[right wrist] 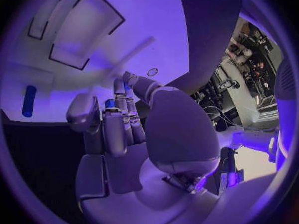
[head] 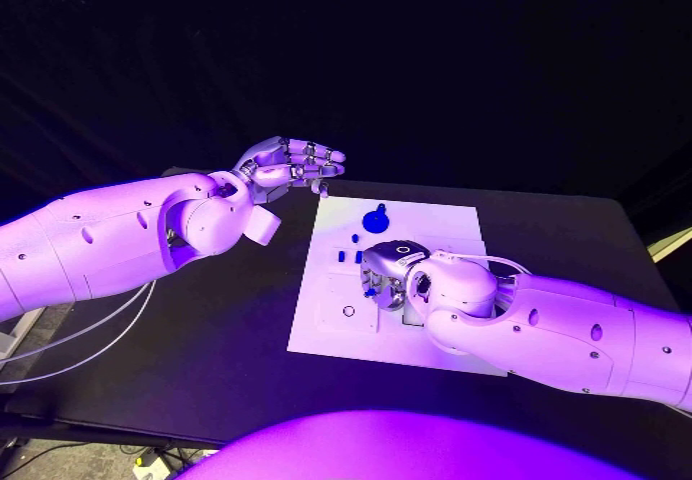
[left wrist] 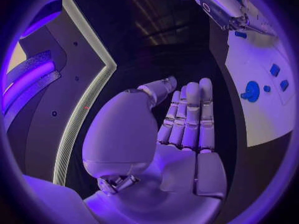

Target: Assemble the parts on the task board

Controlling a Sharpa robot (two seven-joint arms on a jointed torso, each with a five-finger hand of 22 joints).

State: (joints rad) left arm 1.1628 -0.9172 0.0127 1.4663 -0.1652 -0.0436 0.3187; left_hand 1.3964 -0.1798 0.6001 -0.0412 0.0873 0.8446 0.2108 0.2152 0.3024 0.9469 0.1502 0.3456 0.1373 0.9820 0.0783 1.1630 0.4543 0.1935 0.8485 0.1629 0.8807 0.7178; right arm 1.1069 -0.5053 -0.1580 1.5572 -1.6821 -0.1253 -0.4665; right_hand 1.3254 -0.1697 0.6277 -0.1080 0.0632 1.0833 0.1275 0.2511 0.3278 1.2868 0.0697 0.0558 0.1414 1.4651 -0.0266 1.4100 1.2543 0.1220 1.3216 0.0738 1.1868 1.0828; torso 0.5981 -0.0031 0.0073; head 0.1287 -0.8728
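My silver right hand (head: 392, 272) pinches a small blue plastic part (right wrist: 109, 103) low over the flat white task board (head: 433, 225), my left hand (head: 293, 162) is part open, and a tilt could jam it.

The task board (head: 447, 225) is a white plate, and it lies on a black table (head: 216, 350). On the board, beyond the fingertips of the right hand (head: 389, 272), there is a round blue part (head: 376, 217). Two small blue parts (head: 351, 257) stand just beside these fingers. Thin dark outlines are drawn on the white surface, among them a small ring (head: 349, 311). In the right wrist view a dark blue cylinder part (right wrist: 29, 101) lies on the white board. Both hands are silver, also the left hand (head: 293, 163), and both arms (head: 116, 235) are white.
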